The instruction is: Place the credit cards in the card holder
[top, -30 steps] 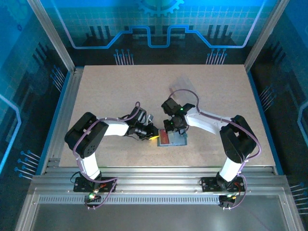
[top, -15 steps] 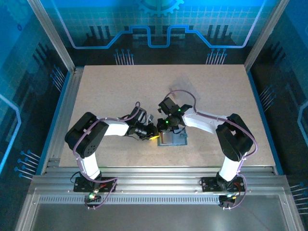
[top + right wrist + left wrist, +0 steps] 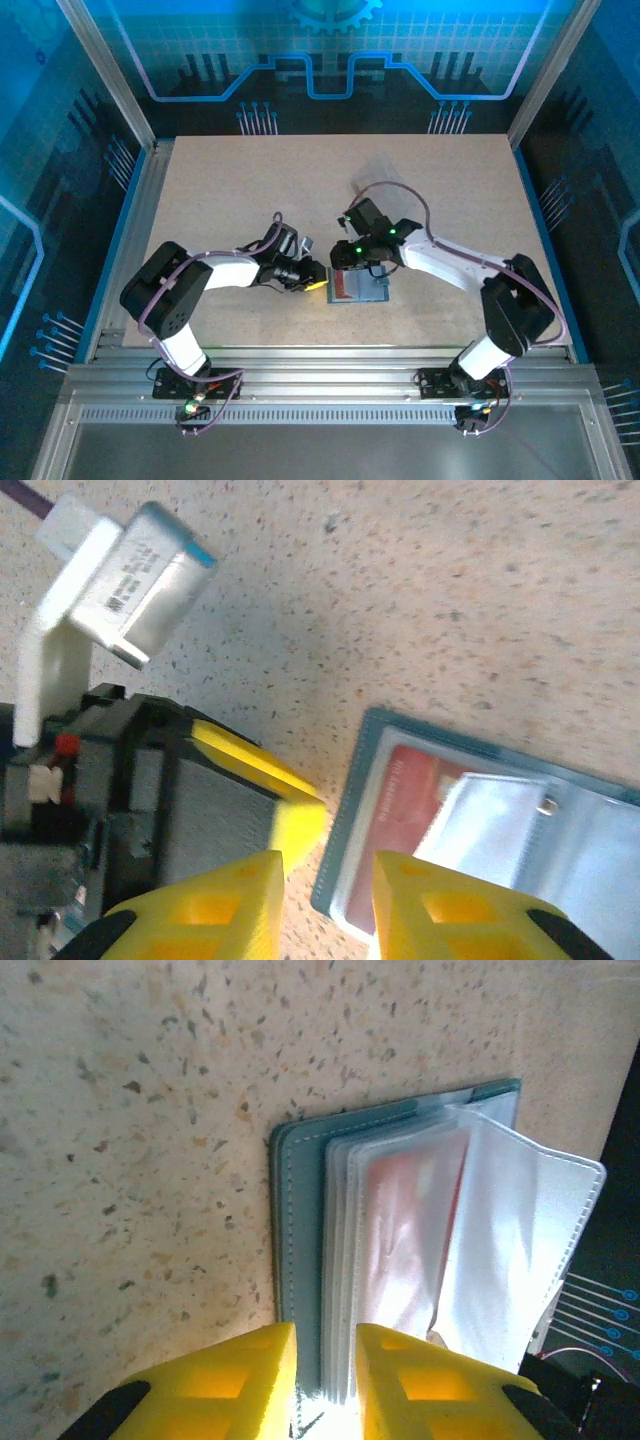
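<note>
The card holder [image 3: 362,291] lies open on the tabletop between the two arms, its teal cover [image 3: 298,1210] under a stack of clear sleeves [image 3: 510,1250]. A red card [image 3: 412,1215] sits inside one sleeve and shows as a red patch [image 3: 341,287] on the wallet's left half [image 3: 400,820]. The blue card is hidden. My left gripper [image 3: 325,1375] is part open beside the card holder's left edge, nothing pinched between its yellow fingers [image 3: 318,285]. My right gripper [image 3: 325,900] hovers open over the same edge [image 3: 345,850], holding nothing [image 3: 350,265].
The left wrist's white camera block [image 3: 110,580] and yellow finger [image 3: 260,765] sit close to my right fingers. Bare speckled tabletop [image 3: 330,180] stretches behind the arms. A metal rail [image 3: 330,362] bounds the near edge, and blue panels wall the sides.
The right arm moved over the wallet and covered the red card, then drew back with its elbow swinging right, uncovering the card. The left gripper stayed beside the wallet's edge.
</note>
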